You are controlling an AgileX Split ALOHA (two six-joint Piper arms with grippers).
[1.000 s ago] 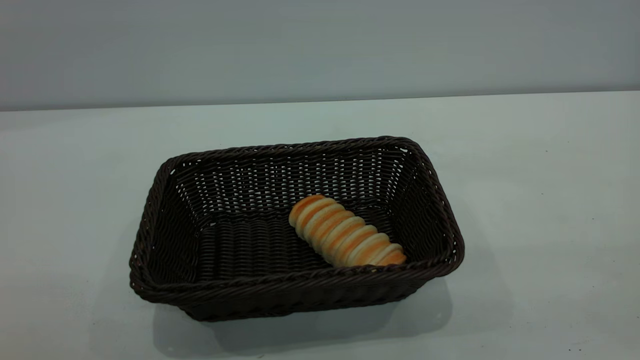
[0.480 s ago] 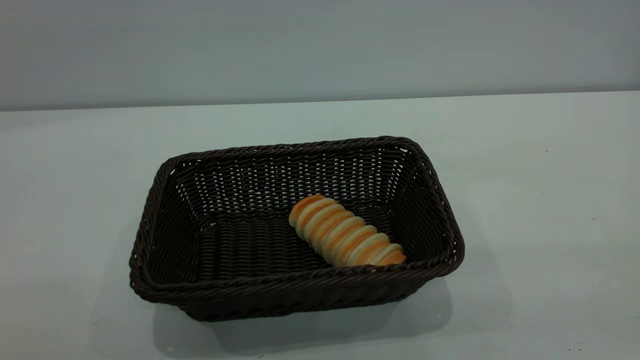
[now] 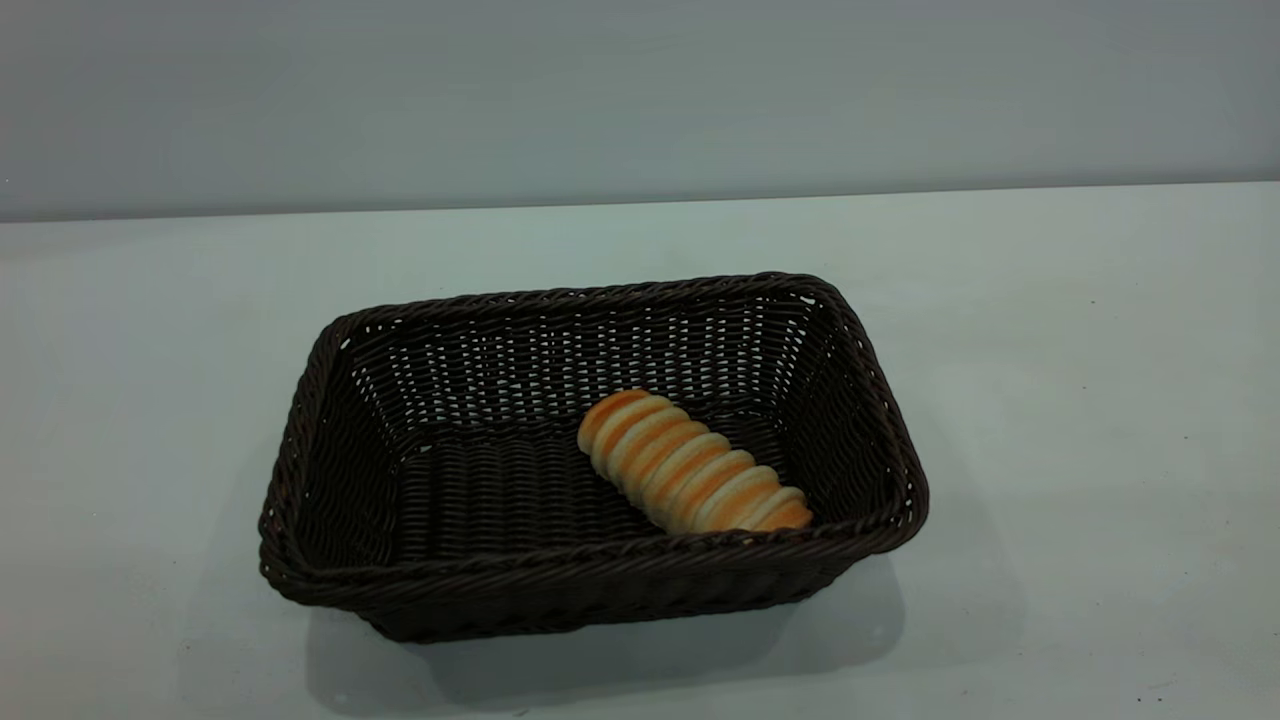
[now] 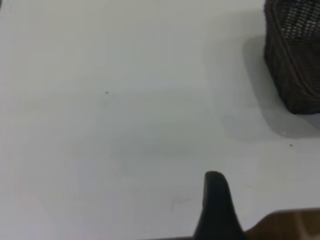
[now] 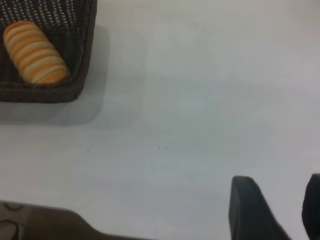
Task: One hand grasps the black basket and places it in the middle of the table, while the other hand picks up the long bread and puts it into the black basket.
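Bread, oblong and golden-orange with cream ridged stripes (image 3: 692, 462), lies slantwise on the floor of the large rectangular dark woven wicker basket (image 3: 590, 575), toward its right end, one tip close against the near wall. The basket sits around the middle of the pale grey-white counter (image 3: 1080, 380). Neither arm shows in the exterior view. The right gripper (image 5: 280, 212) hangs over bare counter, well apart from the basket, fingers spread and empty. Of the left gripper (image 4: 216, 207) only one dark finger shows; open or closed, cannot tell.
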